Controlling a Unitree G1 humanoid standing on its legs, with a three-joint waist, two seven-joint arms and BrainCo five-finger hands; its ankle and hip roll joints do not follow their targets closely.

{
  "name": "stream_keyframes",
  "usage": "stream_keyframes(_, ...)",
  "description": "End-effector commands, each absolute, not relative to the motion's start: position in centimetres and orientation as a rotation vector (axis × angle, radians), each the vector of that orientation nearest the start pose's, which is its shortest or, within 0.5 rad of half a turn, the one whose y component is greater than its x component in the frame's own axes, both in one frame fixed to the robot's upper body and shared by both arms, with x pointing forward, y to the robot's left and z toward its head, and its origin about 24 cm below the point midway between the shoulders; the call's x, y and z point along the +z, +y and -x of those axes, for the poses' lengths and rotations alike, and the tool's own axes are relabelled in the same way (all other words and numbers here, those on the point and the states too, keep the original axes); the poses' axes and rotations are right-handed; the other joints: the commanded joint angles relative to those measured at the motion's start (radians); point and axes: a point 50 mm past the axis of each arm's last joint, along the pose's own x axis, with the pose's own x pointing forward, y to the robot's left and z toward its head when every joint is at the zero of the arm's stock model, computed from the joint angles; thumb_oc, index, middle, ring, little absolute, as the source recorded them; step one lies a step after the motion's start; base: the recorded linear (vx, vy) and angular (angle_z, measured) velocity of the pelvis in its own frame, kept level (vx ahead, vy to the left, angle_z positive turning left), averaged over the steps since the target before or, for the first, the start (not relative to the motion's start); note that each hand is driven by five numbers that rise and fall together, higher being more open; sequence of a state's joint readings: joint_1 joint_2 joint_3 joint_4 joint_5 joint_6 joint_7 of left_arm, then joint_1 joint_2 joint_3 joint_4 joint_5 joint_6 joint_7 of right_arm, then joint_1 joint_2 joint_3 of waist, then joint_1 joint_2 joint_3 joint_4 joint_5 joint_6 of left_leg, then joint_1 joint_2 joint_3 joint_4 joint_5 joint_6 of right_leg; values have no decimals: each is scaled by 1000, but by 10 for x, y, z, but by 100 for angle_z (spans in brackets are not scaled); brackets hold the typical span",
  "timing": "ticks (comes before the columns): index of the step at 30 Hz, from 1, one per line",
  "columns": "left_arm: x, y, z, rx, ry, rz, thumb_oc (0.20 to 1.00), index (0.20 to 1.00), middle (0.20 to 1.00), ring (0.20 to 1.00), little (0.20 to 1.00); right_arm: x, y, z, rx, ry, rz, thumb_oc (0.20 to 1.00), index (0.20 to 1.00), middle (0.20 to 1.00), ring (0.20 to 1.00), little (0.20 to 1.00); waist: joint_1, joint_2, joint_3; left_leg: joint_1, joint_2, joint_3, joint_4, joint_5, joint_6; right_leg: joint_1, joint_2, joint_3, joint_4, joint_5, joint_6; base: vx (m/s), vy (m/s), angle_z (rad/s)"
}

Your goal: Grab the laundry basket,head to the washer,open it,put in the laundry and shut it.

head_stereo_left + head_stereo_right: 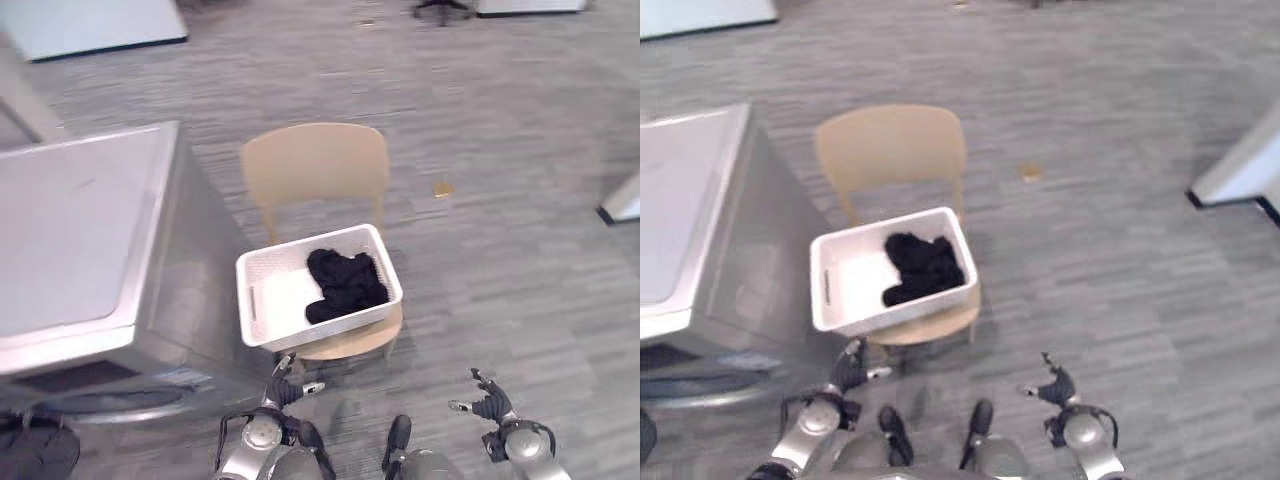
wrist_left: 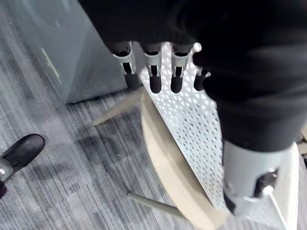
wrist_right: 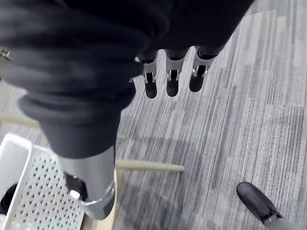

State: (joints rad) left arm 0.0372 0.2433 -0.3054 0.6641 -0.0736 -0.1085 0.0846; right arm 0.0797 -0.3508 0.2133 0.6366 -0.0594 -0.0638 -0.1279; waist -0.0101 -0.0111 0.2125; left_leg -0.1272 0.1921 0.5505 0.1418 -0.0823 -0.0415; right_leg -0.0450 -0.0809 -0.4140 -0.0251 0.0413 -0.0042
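Your laundry basket [image 1: 268, 310], white and perforated, sits on the seat of a tan wooden chair [image 1: 315, 165], set back from the seat's front edge. Inside it, a heap of black laundry [image 1: 345, 284] lies toward the robot's right end; the left end shows bare white floor. The washer [image 1: 85, 240], a grey box, stands just left of the chair, its front face in view above the lower edge.

Left hand [image 1: 287, 388]: low, just in front of the basket's near wall, not touching it. In its wrist view the fingers [image 2: 155, 76] are spread and extended toward the perforated wall, holding nothing.

Right hand [image 1: 487, 402]: over grey carpet [image 1: 500, 250], well right of the chair, fingers [image 3: 172, 76] straight, apart, empty.

A small tan scrap [image 1: 442, 188] lies on the carpet beyond the chair; too small to identify.
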Motion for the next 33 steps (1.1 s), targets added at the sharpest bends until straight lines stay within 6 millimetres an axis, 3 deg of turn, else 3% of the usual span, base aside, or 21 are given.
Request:
stream_keyframes(1,-93,204,-188,-38,597,-287,1000,1000,1000,1000,1000,-83,-237,-187,-41,591,477,1000,1000,1000,1000,1000,-31,-19,-16,3,-45,-91,-39,75,-21,86,-39,33,40,-151,121,251,120,85)
stream_keyframes(6,-100,223,-173,16,660,-314,1000,1000,1000,1000,1000,-76,-231,-196,-1,542,527,1000,1000,1000,1000,1000,5,-43,-19,13,-86,-129,-24,25,19,66,-89,30,202,-180,137,156,137,30)
stream_keyframes(9,-98,233,-175,47,660,-345,1000,1000,1000,1000,1000,-64,-227,-208,14,469,554,1000,1000,1000,1000,1000,1,-53,-1,29,-107,-168,-19,-2,42,-36,-93,117,376,-187,168,77,54,14)
stream_keyframes(10,-96,234,-178,49,647,-356,1000,1000,1000,1000,1000,-55,-227,-214,20,425,573,1000,1000,1000,1000,1000,-8,-53,1,51,-121,-197,-35,-6,47,-60,-68,189,375,-197,164,87,-1,41)
stream_keyframes(11,-96,234,-178,49,647,-356,1000,1000,1000,1000,1000,-55,-227,-214,20,425,574,1000,1000,1000,1000,1000,-8,-53,2,52,-121,-197,-36,-5,46,-59,-67,189,375,-198,164,36,-61,30)
stream_keyframes(13,-98,233,-178,45,656,-369,1000,1000,1000,1000,1000,-44,-229,-223,54,372,651,1000,1000,1000,1000,1000,-15,-48,4,60,-123,-244,-67,23,42,-97,-36,285,255,-149,143,15,-129,44)
stream_keyframes(14,-98,233,-178,45,655,-369,1000,1000,1000,1000,1000,-44,-229,-223,54,372,652,1000,1000,1000,1000,1000,-16,-47,5,61,-122,-245,-67,23,41,-95,-35,284,253,-148,143,95,-162,71)
stream_keyframes(15,-99,232,-175,13,658,-384,1000,1000,1000,1000,1000,-32,-227,-229,95,316,698,1000,1000,1000,1000,1000,-9,-64,-3,62,-135,-276,-54,19,38,-55,-41,304,176,-145,141,38,-85,53)
stream_keyframes(21,-106,235,-162,7,707,-387,1000,1000,1000,1000,1000,-8,-217,-251,188,191,828,1000,1000,1000,1000,1000,40,-64,-29,30,-121,-312,-79,65,8,-15,-25,257,78,-113,132,18,-158,52)
stream_keyframes(27,-111,240,-157,11,741,-399,1000,1000,1000,1000,1000,9,-215,-280,230,116,1024,1000,1000,1000,1000,1000,89,-37,7,-24,-121,-394,-127,127,-19,-9,-17,162,35,-110,120,-45,-78,48)
stream_keyframes(29,-110,241,-157,15,738,-400,1000,1000,1000,1000,1000,11,-219,-288,218,124,1074,1000,1000,1000,1000,1000,105,-26,21,-45,-122,-417,-141,144,-23,-27,-17,138,39,-110,116,-81,-24,73)
stream_keyframes(30,-105,246,-164,40,707,-407,1000,1000,1000,1000,1000,20,-231,-306,153,131,1151,1000,1000,1000,1000,1000,131,-7,53,-90,-120,-438,-154,173,-33,-76,-20,114,56,-108,112,-88,-8,56)
stream_keyframes(33,-101,247,-172,66,673,-392,1000,1000,1000,1000,1000,26,-248,-320,69,177,1210,1000,1000,1000,1000,1000,151,11,77,-129,-118,-455,-171,197,-44,-122,-23,95,72,-109,107,-42,16,33)
